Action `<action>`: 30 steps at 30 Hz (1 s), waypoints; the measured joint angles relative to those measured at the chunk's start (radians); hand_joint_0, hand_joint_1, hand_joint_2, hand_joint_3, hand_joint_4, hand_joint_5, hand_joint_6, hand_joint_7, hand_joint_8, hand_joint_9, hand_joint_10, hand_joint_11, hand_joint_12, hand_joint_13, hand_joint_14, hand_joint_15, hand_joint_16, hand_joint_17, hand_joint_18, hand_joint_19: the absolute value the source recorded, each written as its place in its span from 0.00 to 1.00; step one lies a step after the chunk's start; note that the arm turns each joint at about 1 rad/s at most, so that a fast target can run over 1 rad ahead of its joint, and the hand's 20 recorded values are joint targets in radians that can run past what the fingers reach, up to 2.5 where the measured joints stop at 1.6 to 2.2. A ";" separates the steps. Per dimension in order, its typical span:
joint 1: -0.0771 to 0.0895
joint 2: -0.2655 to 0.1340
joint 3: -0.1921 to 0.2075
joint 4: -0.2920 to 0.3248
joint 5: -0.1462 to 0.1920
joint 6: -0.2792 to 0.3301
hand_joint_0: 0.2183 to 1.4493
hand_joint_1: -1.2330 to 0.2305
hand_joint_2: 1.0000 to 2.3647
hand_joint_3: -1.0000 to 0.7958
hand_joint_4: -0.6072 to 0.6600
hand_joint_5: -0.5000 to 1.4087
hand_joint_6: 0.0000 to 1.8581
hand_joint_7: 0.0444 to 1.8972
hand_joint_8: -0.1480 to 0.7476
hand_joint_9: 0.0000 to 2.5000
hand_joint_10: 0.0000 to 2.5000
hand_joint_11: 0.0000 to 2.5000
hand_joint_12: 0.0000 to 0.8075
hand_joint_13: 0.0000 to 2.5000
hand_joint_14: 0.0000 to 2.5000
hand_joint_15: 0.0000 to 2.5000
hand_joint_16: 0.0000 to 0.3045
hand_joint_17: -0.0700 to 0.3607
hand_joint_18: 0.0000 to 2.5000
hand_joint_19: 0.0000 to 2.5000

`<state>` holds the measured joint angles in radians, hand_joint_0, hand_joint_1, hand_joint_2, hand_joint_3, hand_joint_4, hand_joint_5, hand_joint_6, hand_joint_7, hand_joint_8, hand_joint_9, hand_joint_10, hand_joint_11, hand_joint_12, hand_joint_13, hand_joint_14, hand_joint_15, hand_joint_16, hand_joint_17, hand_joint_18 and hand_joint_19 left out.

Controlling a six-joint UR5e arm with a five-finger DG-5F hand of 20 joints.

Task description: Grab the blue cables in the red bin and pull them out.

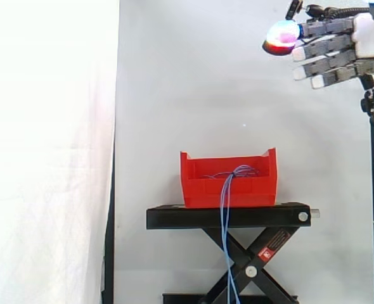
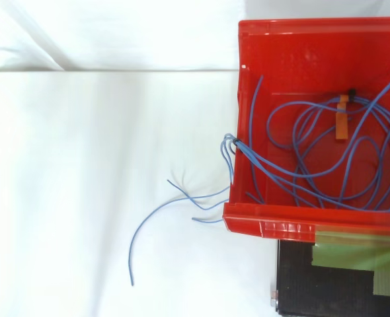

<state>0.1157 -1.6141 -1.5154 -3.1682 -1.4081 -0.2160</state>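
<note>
We see the robot's grey hand (image 1: 371, 37) high up at the right edge of the side view. It is well above the bin and off to the right of it. Its fingers (image 1: 326, 62) are stretched out straight and point to the left, one above the other and a little apart. The thick pad on top glows red, pink and blue. The fingers hold nothing.

The bright red plastic bin (image 1: 199, 190) sits on the flat top of a black scissor stand (image 1: 174, 217). The thin blue cables (image 1: 225, 196) lie in loose loops inside the bin. In the side view, a bunch of them comes over the front wall and hangs straight down past the stand. In the top view, the loops cross each other on the bin floor. Some strands climb over the left wall and end on the white cloth (image 2: 82, 165) beside it. A small orange strip (image 2: 342, 119) lies among the loops.
</note>
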 measured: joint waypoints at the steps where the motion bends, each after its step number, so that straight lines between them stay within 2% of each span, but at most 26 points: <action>1: 0.000 -0.008 0.000 0.023 -0.001 -0.023 0.36 0.25 0.00 0.00 0.65 0.53 0.01 0.16 0.45 0.23 0.00 0.13 0.43 0.15 0.00 0.12 0.16 0.42 0.11 0.22; 3: 0.001 -0.025 0.000 0.074 -0.003 -0.060 0.35 0.24 0.00 0.00 0.68 0.55 0.01 0.19 0.45 0.24 0.01 0.14 0.44 0.16 0.00 0.12 0.17 0.43 0.12 0.22; 9: 0.001 -0.074 0.001 0.196 -0.016 -0.111 0.34 0.19 0.00 0.00 0.72 0.62 0.01 0.26 0.47 0.29 0.01 0.20 0.45 0.19 0.01 0.15 0.17 0.43 0.14 0.22; 14: 0.003 -0.112 0.000 0.269 -0.025 -0.165 0.35 0.16 0.00 0.00 0.71 0.62 0.01 0.28 0.45 0.32 0.01 0.27 0.45 0.26 0.01 0.21 0.17 0.43 0.17 0.24; 18: 0.007 -0.122 0.000 0.317 -0.025 -0.234 0.35 0.15 0.00 0.00 0.71 0.61 0.01 0.28 0.46 0.32 0.01 0.29 0.45 0.29 0.01 0.24 0.17 0.43 0.19 0.25; 27: 0.009 -0.124 0.000 0.329 -0.026 -0.458 0.35 0.17 0.00 0.00 0.71 0.60 0.01 0.27 0.46 0.33 0.01 0.29 0.45 0.30 0.01 0.25 0.17 0.43 0.20 0.26; 30: 0.013 -0.137 0.000 0.355 -0.025 -0.539 0.35 0.18 0.00 0.00 0.71 0.60 0.01 0.26 0.46 0.33 0.01 0.28 0.46 0.30 0.01 0.25 0.17 0.43 0.20 0.26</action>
<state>0.1285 -1.7515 -1.5150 -2.8130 -1.4336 -0.7552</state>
